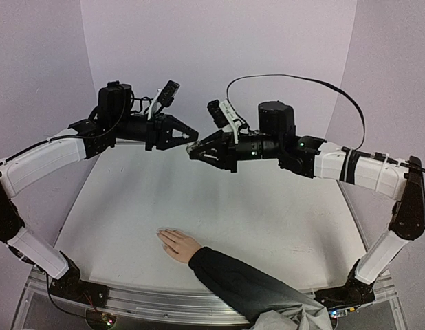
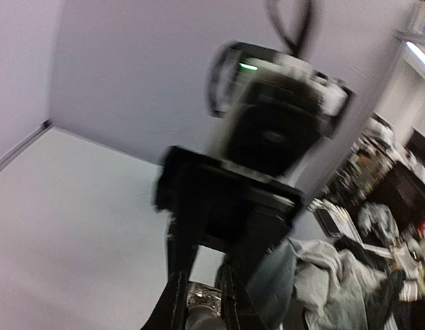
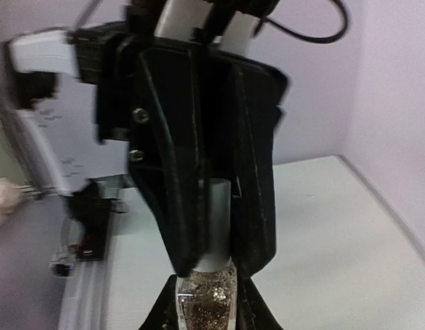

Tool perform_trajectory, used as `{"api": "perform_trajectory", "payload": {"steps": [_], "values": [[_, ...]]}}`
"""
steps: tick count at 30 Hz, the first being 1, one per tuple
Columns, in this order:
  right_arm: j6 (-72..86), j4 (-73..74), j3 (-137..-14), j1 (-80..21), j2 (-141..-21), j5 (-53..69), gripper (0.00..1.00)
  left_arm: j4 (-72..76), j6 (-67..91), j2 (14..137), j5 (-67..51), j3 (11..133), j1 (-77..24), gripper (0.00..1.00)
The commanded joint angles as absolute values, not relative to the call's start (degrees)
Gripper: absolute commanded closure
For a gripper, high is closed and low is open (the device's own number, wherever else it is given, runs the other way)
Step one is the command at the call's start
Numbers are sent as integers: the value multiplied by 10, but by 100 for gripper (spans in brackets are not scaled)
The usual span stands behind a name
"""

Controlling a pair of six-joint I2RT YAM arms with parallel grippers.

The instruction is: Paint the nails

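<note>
A light-skinned hand [image 1: 178, 244] with a dark sleeve lies flat on the table near the front. Its fingers point left, and the nails [image 1: 161, 236] are too small to make out. High above the table's middle my two grippers meet. My right gripper [image 1: 194, 152] [image 3: 207, 311] is shut on a small clear glass bottle of gold glitter polish [image 3: 207, 302]. My left gripper [image 1: 192, 140] [image 2: 202, 309] is shut on the bottle's grey cap [image 3: 214, 227], which also shows in the left wrist view [image 2: 201, 320]. The cap sits on the bottle.
The white table [image 1: 267, 206] is walled by pale panels at the back and sides. The sleeved arm [image 1: 240, 282] crosses the front edge between my two arm bases. A black cable [image 1: 336, 93] loops over the right arm.
</note>
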State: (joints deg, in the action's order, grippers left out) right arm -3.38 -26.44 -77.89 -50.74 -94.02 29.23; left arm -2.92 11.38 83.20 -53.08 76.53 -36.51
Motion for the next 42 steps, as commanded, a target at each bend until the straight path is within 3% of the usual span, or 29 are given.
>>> {"api": "perform_trajectory", "payload": {"steps": [1,7,8,12,14,16,24,32,37,42], "values": [[65,-412,-785,-514,-895,732,100,-6,-21,845,-870,828,-412,100],[61,-417,-728,-506,-853,569,100,-4,-16,862,-787,860,-409,100],[57,-415,-721,-504,-849,541,100,-5,-7,858,-745,856,-407,92],[7,-381,-699,-502,-835,359,100,-7,59,810,-482,785,-385,39],[-28,-362,-696,-503,-838,250,100,-18,95,770,-389,747,-371,26],[-47,-341,-703,-503,-854,146,100,-29,145,734,-332,721,-363,20],[-103,-357,-720,-545,-900,-61,100,-35,292,730,-282,704,-364,20],[-115,-361,-751,-585,-938,-117,100,-29,271,785,-256,743,-391,21],[-124,-357,-765,-598,-954,-121,100,-22,273,799,-230,750,-405,33],[-127,-353,-770,-603,-963,-124,100,-13,296,795,-195,735,-405,51]]}}
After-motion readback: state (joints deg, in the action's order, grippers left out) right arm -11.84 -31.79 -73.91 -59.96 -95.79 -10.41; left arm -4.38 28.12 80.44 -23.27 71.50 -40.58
